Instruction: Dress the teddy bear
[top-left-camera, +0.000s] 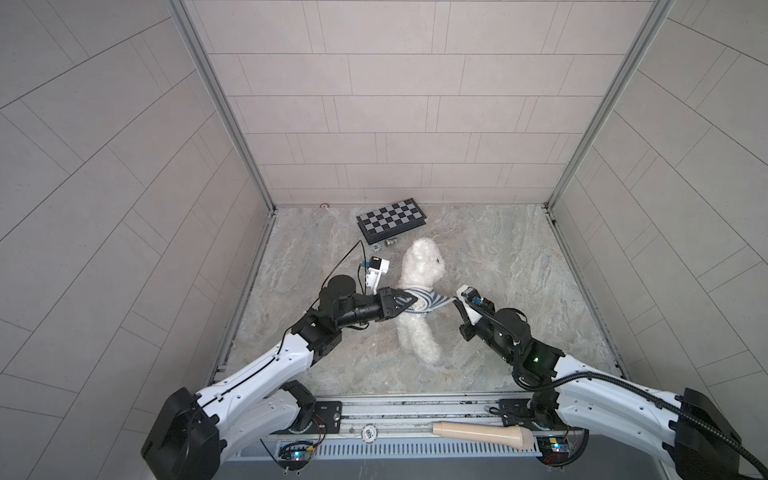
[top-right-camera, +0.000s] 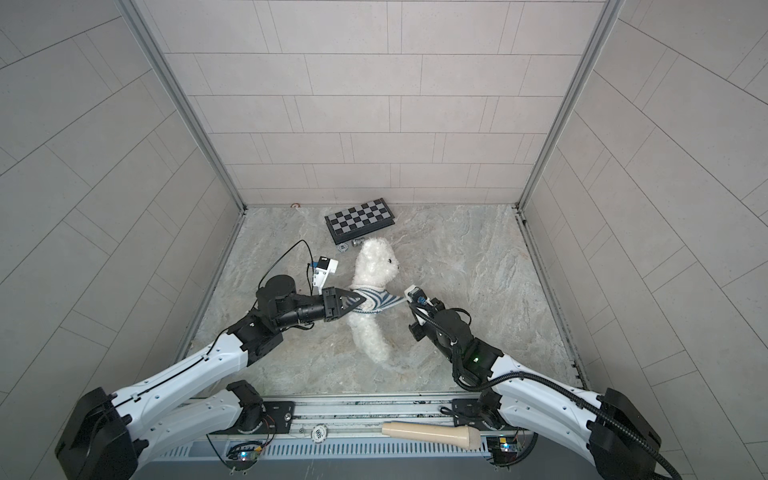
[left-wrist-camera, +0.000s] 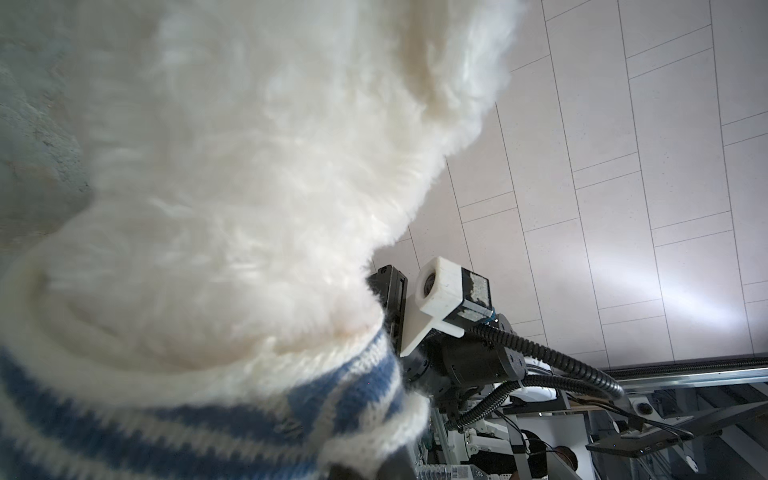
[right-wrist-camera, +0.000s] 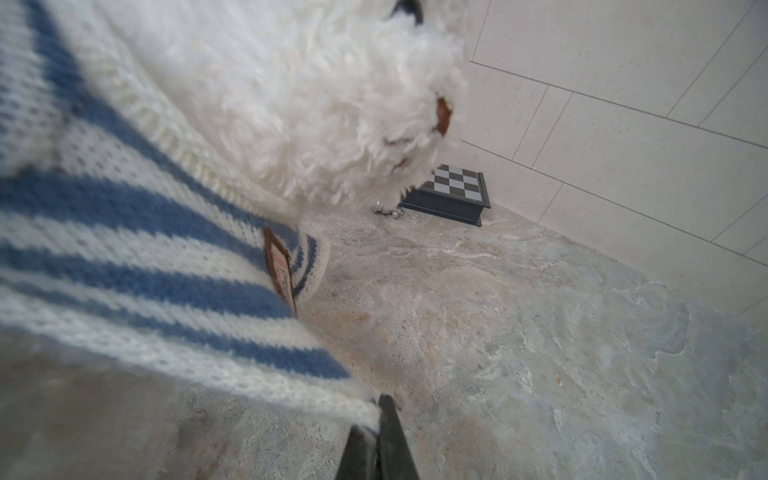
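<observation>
The teddy bear (top-left-camera: 420, 262) (top-right-camera: 376, 262) lies on the stone floor, head toward the back wall, legs toward the front. A blue-and-white striped shirt (top-left-camera: 424, 302) (top-right-camera: 376, 302) sits around its chest, below the neck, pulled out to a point on the right side only. My left gripper (top-left-camera: 409, 300) (top-right-camera: 358, 297) is shut on the shirt's left edge; the left wrist view shows fur (left-wrist-camera: 249, 166) and knit (left-wrist-camera: 166, 415) over the jaws (left-wrist-camera: 365, 471). My right gripper (top-left-camera: 452, 301) (top-right-camera: 405, 300) (right-wrist-camera: 378, 432) is shut on the white hem of the shirt (right-wrist-camera: 124, 249), near its brown badge (right-wrist-camera: 279, 270).
A folded chessboard (top-left-camera: 390, 220) (right-wrist-camera: 455, 191) lies by the back wall, with two small metal pieces (top-left-camera: 390, 242) in front of it, just behind the bear's head. A beige club-shaped object (top-left-camera: 482, 434) rests on the front rail. Tiled walls close three sides.
</observation>
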